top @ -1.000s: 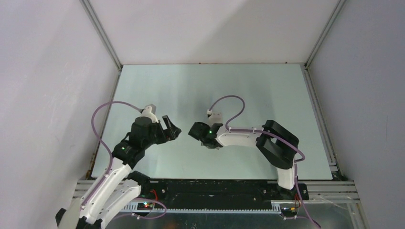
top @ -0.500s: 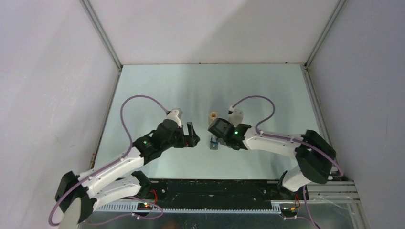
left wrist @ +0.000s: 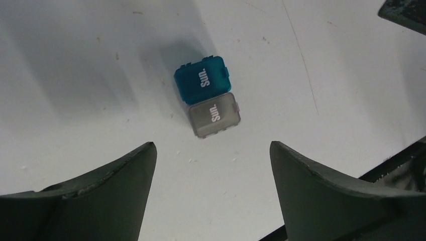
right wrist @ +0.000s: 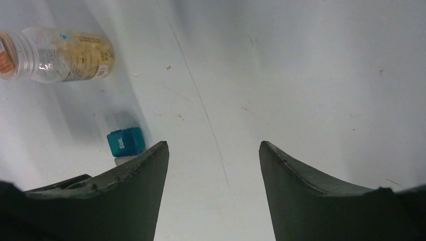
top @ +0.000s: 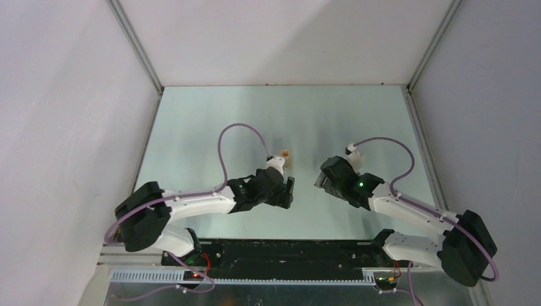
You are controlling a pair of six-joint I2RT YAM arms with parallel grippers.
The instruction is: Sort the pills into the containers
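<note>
The container is a tiny pair of joined boxes, one teal point(left wrist: 202, 79) and one grey point(left wrist: 214, 114), each marked "Sun.", lying flat on the table. My left gripper point(left wrist: 211, 145) hovers open just short of it, nothing between its fingers. In the top view the left gripper point(top: 288, 192) covers the container. My right gripper point(right wrist: 212, 144) is open and empty over bare table, with the teal box point(right wrist: 125, 141) just outside its left finger. In the top view the right gripper point(top: 323, 180) sits to the right of the left one. No loose pills show.
A clear plastic bottle point(right wrist: 55, 55) with a tan label lies on its side beyond the container; the same bottle point(top: 285, 154) sits just behind the left gripper. The table's near edge and black rail point(top: 287, 247) run close below both grippers.
The left arm has swung right until its gripper is over the container. The right gripper, which was at the container, has opened and pulled away to the right.
</note>
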